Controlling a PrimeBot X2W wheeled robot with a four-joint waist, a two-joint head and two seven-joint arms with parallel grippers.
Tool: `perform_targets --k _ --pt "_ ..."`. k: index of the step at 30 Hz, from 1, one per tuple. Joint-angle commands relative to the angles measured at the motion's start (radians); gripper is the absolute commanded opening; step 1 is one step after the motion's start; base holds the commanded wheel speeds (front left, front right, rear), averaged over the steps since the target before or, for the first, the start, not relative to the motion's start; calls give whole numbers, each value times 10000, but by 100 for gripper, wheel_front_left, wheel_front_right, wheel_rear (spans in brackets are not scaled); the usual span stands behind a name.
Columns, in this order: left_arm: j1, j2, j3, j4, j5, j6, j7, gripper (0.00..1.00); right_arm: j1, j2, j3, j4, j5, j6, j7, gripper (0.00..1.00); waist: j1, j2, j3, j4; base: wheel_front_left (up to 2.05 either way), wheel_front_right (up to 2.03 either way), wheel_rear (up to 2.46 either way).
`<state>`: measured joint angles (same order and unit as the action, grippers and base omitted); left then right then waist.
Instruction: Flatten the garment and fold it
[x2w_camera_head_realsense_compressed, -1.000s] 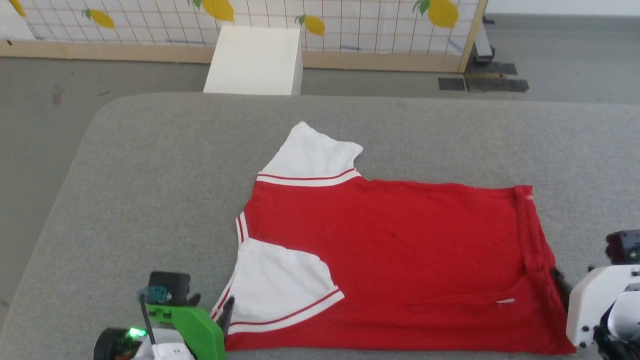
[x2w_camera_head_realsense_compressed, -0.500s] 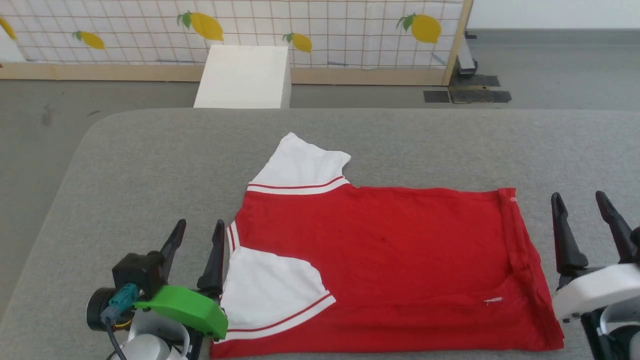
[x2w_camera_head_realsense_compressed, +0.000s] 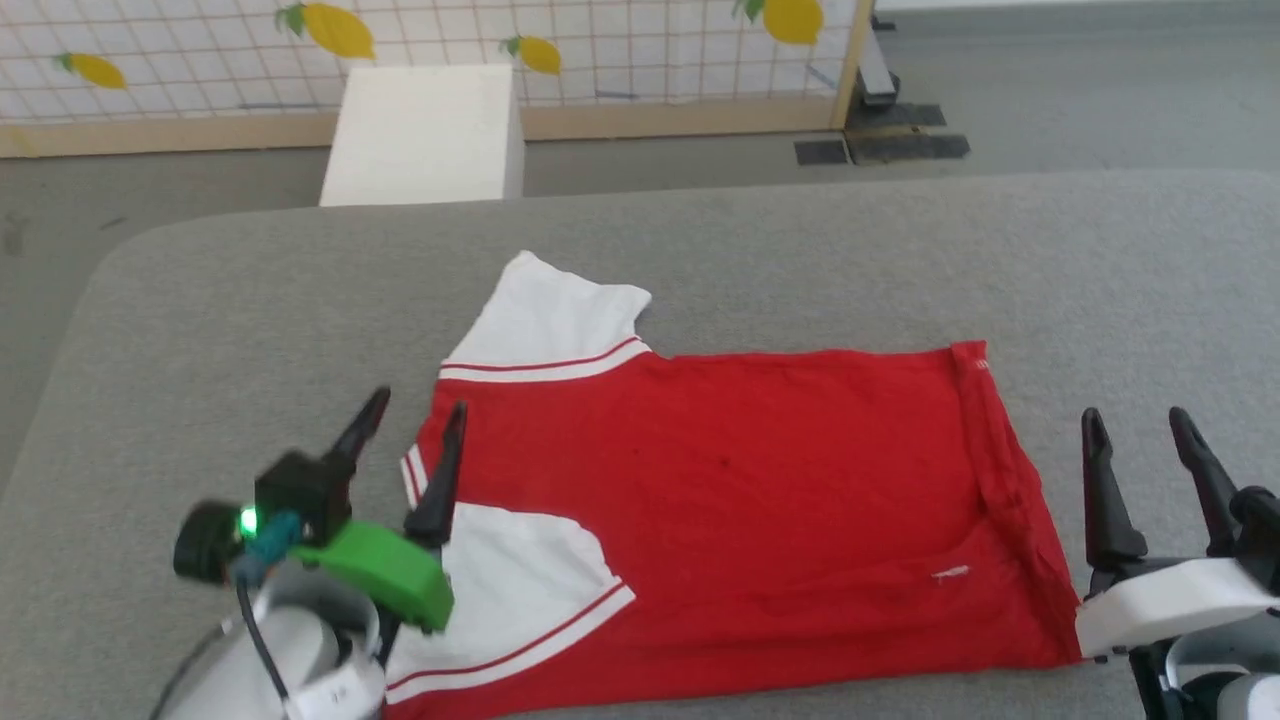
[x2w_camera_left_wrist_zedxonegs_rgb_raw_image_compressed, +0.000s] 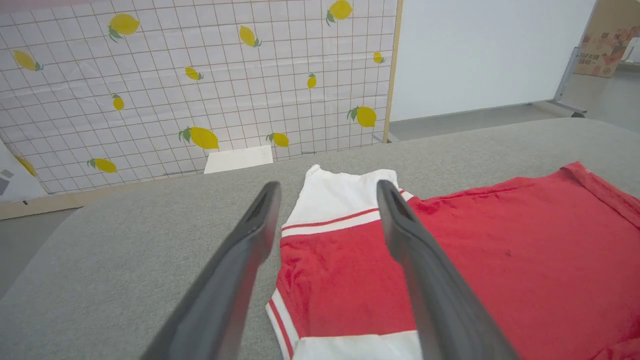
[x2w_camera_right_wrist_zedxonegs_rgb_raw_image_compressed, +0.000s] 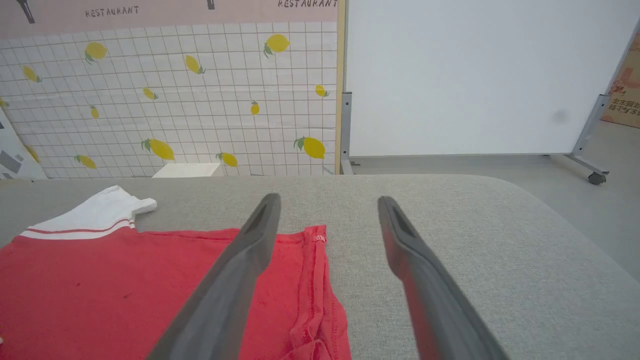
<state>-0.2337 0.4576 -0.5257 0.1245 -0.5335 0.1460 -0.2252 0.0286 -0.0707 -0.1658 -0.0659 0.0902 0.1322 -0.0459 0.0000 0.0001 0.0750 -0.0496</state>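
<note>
The garment (x2w_camera_head_realsense_compressed: 740, 510), a red T-shirt with white sleeves and red-and-white trim, lies spread on the grey table (x2w_camera_head_realsense_compressed: 250, 310), folded lengthwise with its collar end to the left. One white sleeve (x2w_camera_head_realsense_compressed: 545, 320) sticks out toward the far side; the other is folded over the near left part. My left gripper (x2w_camera_head_realsense_compressed: 415, 410) hovers open over the shirt's left edge, nothing between its fingers. Off the shirt's right hem (x2w_camera_head_realsense_compressed: 1010, 480), my right gripper (x2w_camera_head_realsense_compressed: 1140, 425) stands open and holds nothing. The shirt also shows in the left wrist view (x2w_camera_left_wrist_zedxonegs_rgb_raw_image_compressed: 475, 260) and the right wrist view (x2w_camera_right_wrist_zedxonegs_rgb_raw_image_compressed: 125, 290).
A white box (x2w_camera_head_realsense_compressed: 420, 135) stands on the floor beyond the table's far edge, before a lemon-patterned grid screen (x2w_camera_head_realsense_compressed: 600, 40). Bare grey table surface lies to the left, behind and right of the shirt. A white board (x2w_camera_right_wrist_zedxonegs_rgb_raw_image_compressed: 475, 75) stands to the right of the screen.
Both grippers have risen off the shirt's near corners, fingers now pointing forward and open. The left one has moved forward along the left edge. The camera has shifted, moving the whole picture.
</note>
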Motion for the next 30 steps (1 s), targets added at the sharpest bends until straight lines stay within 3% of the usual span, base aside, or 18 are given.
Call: perform_targets --k 1,7,11,17,21,23,26,30 --pt "-410 151 -10 43 98 -99 168 100 -215 57 12 -35 -70 -15 -53 100 0 -1 391 -351 0 0 0" --pt "-2352 850 -130 380 234 -917 1697 100 -573 143 232 -102 61 -15 24 100 0 -1 1481 -1088 0 0 0" --pt "-4159 1387 -309 996 363 -1731 3219 100 -862 182 394 -83 125 -15 -145 100 0 -1 2215 -1611 0 0 0" --pt "-6676 1743 -408 2086 62 -2413 5603 100 -1358 199 1181 117 490 -15 -457 100 0 -1 3189 -2365 0 0 0" --pt "-7876 2004 -734 3006 -240 -2664 7066 100 -1683 201 1425 272 744 -15 -666 100 0 -1 3616 -2808 0 0 0" --pt "-8334 2142 -1054 3629 -1011 -2746 8398 100 -1811 202 1591 364 895 -15 -773 100 0 -1 3814 -3042 0 0 0" --pt "-8717 2570 -1615 3711 -1752 -2760 9770 100 -1870 203 1733 437 1040 -15 -882 100 0 -1 4024 -3266 0 0 0" --pt "-9073 3101 -1891 3822 -2422 -2764 10821 100 -1921 203 1787 600 1182 -15 -1045 100 0 -1 4295 -3459 0 0 0"
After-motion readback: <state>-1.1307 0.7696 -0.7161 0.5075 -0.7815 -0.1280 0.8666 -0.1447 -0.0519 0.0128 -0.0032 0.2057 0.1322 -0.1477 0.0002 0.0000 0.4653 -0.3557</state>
